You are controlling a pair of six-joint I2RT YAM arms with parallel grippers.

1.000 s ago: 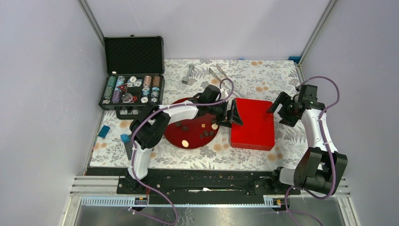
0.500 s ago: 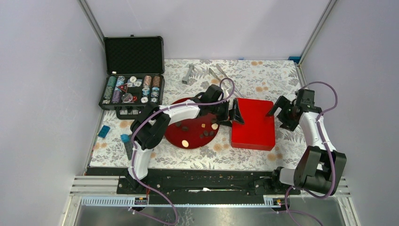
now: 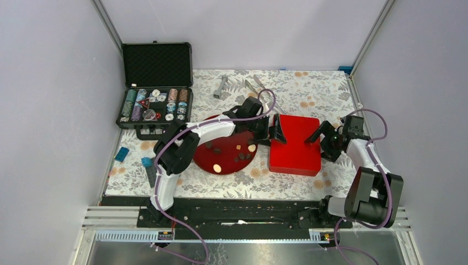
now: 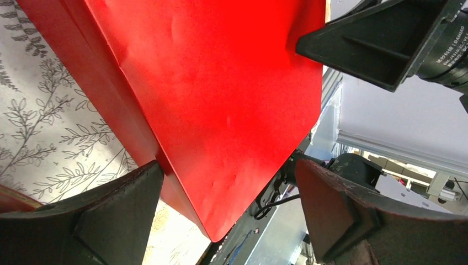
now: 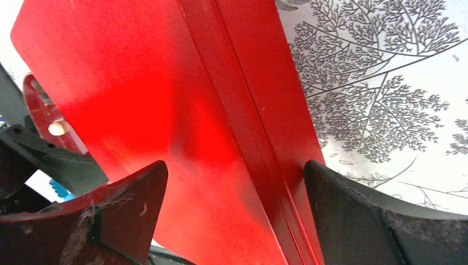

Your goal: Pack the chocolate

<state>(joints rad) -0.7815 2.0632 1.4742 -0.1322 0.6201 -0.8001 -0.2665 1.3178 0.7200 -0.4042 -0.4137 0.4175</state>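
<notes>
Small chocolate pieces (image 3: pixel 241 158), dark brown with a few cream and tan ones, lie on a round red plate (image 3: pixel 205 160). To its right a closed red box (image 3: pixel 295 146) rests on the table. My left gripper (image 3: pixel 274 132) is open and straddles the box's left edge; in the left wrist view the box's lid (image 4: pixel 221 99) fills the gap of the left gripper (image 4: pixel 229 204). My right gripper (image 3: pixel 323 141) is open at the box's right edge; its wrist view has the box (image 5: pixel 165 110) between the jaws of the right gripper (image 5: pixel 234 187).
An open black case of poker chips (image 3: pixel 156 105) stands at the back left. Metal tools (image 3: pixel 222 86) lie behind the plate. Blue bricks (image 3: pixel 122 154) and a dark grey brick (image 3: pixel 150 175) sit near the left table edge. The left arm crosses above the plate.
My right gripper has come down and left to the box's right edge and opened wider. The left gripper has barely moved.
</notes>
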